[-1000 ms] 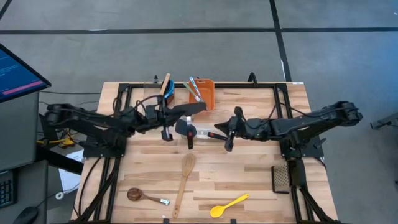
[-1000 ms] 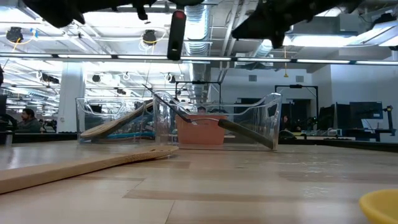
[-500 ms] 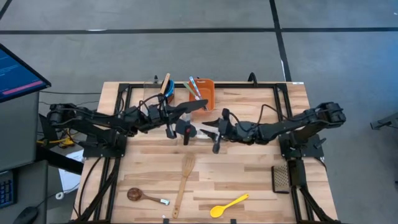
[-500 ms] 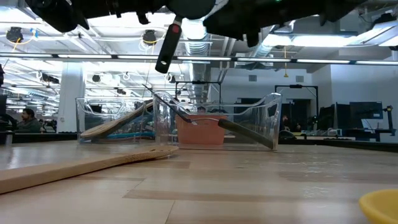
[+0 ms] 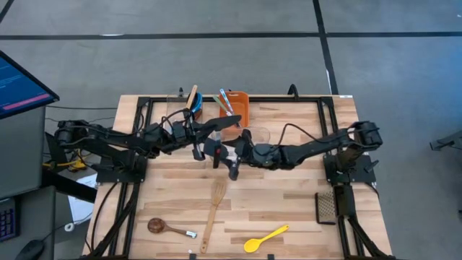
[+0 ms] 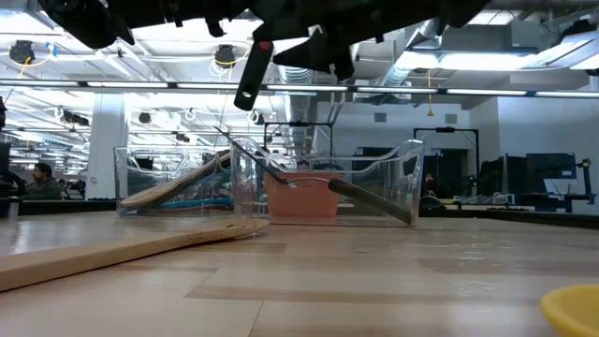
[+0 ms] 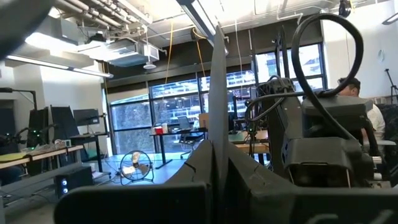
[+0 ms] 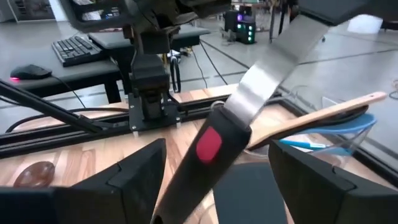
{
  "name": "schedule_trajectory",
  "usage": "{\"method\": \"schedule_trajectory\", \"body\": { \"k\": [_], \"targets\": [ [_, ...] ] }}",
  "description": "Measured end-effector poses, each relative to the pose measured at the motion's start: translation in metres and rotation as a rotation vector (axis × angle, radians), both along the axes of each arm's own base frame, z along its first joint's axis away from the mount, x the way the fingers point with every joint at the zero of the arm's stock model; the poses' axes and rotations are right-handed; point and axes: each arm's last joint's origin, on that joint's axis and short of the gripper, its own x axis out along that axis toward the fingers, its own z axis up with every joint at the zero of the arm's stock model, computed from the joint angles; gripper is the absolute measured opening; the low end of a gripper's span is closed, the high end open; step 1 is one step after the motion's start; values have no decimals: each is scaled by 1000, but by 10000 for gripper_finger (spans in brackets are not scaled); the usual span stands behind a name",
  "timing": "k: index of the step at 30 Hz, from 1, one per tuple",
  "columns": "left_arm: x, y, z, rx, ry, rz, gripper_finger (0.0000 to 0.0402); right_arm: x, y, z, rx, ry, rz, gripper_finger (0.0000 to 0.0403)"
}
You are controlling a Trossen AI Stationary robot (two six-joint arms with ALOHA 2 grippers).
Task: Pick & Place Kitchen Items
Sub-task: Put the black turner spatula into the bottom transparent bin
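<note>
A spatula with a black blade, a silver neck and a black handle (image 8: 208, 149) bearing a red mark hangs in the air over the middle of the table. My left gripper (image 5: 222, 127) is shut on its blade end. The handle (image 6: 253, 73) slants down from there, toward the table's near side. My right gripper (image 5: 234, 162) is open. Its two fingers (image 8: 134, 183) stand on either side of the handle, with a gap showing on each side. A wooden slotted spatula (image 5: 213, 211), a wooden spoon (image 5: 163, 227) and a yellow spoon (image 5: 266, 237) lie flat on the near part of the table. My left gripper pinches the flat blade (image 7: 217, 106) of the spatula between its two fingers, which come level from the table's left. The spatula is lifted clear of the table. It is tilted, with its handle hanging lower than the blade.
An orange bin (image 5: 238, 108) holding utensils and clear tubs (image 6: 374, 183) stand at the far middle. One tub holds a wooden and a blue utensil (image 5: 193, 101). A black flat tool (image 5: 326, 206) lies at the near right. Black frame rails (image 5: 144, 115) run along the table's sides.
My right gripper has gone toward the table's left, up to the spatula's handle. The handle has tipped from hanging straight down to a slant. My left gripper has kept hold of the blade.
</note>
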Motion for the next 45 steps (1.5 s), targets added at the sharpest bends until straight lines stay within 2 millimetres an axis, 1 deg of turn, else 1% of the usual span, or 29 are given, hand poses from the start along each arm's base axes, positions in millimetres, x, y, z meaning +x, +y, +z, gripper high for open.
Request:
{"method": "schedule_trajectory", "body": {
  "k": [3, 7, 11, 17, 20, 27, 30, 33, 35, 41, 43, 45],
  "targets": [
    [0, 0, 0, 0, 0, 0, 0, 6, -1, 3, 10, 3, 11, 276],
    [0, 0, 0, -1, 3, -1, 0, 9, -5, 7, 17, -4, 33, 275],
    [0, 0, 0, -1, 5, -1, 0, 9, -7, 7, 18, -9, 32, 261],
    [0, 0, 0, -4, 4, -3, 0, 11, -13, 8, 81, -22, 110, 215],
    [0, 0, 0, -8, 2, -5, 0, 11, -17, 8, 85, -21, 127, 190],
    [0, -1, 0, -23, -9, -28, 0, 12, -22, 8, 90, -30, 151, 104],
    [0, -1, 0, -23, -10, -36, 0, 12, -22, 9, 92, -32, 149, 92],
    [0, -1, 0, -27, -11, -34, 0, 12, -24, 9, 95, -32, 165, 106],
    [0, -1, 0, -29, -11, -30, 0, 12, -24, 9, 94, -33, 178, 130],
    [0, -1, 0, -46, -15, -36, 0, 12, -23, 9, 94, -33, 192, 226],
    [0, -1, 0, -46, -15, -36, 0, 12, -23, 9, 94, -32, 194, 247],
    [0, -1, 0, -46, -15, -37, 0, 12, -22, 9, 98, -32, 217, 256]
  ]
}}
